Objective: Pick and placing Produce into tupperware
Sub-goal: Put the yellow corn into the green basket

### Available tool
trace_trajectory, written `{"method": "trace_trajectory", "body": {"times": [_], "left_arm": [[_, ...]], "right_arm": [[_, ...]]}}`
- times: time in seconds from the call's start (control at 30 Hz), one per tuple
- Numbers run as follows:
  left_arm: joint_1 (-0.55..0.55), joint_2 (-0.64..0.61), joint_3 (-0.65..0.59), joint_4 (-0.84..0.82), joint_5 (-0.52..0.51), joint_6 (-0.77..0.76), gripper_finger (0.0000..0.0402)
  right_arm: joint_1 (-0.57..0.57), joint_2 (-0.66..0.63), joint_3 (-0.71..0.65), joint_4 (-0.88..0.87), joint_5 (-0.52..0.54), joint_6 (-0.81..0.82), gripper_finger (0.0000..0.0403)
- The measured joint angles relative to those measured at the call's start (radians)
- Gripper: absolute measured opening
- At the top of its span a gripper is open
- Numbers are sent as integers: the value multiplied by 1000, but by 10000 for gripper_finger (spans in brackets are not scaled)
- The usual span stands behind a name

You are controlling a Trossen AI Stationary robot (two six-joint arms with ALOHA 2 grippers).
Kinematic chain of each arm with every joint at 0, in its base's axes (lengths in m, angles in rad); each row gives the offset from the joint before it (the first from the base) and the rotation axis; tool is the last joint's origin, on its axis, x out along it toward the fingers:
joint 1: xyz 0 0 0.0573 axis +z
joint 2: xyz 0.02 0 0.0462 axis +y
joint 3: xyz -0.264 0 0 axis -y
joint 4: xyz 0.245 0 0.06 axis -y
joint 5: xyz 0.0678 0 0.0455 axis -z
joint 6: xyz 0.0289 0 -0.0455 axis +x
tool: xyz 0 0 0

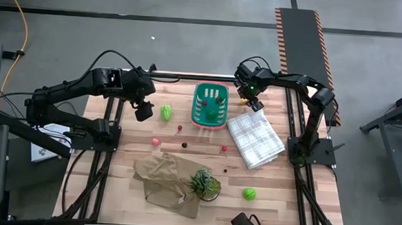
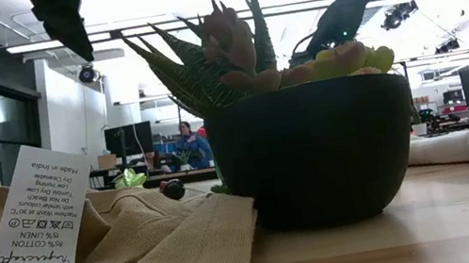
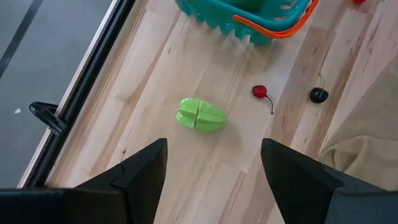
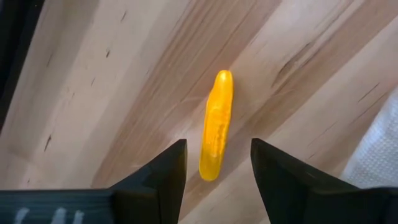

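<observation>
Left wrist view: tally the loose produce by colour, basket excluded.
Light green piece: 1
Red balls: 2, one cut off at the picture's edge
Dark ball: 1
Total: 4

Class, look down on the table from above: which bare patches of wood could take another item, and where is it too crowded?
Free: the near right corner around the green ball, and the near left edge beside the tan cloth. Crowded: the strip between the teal basket and the potted plant, dotted with small red fruits, and beside the checked cloth.
</observation>
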Motion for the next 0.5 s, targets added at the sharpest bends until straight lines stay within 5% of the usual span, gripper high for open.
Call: {"method": "trace_trajectory", "body": {"times": [0.5], "left_arm": [[0, 0, 0, 0, 0, -15, 248]], "right_arm": [[-13, 0, 0, 2, -5, -3, 154]]}}
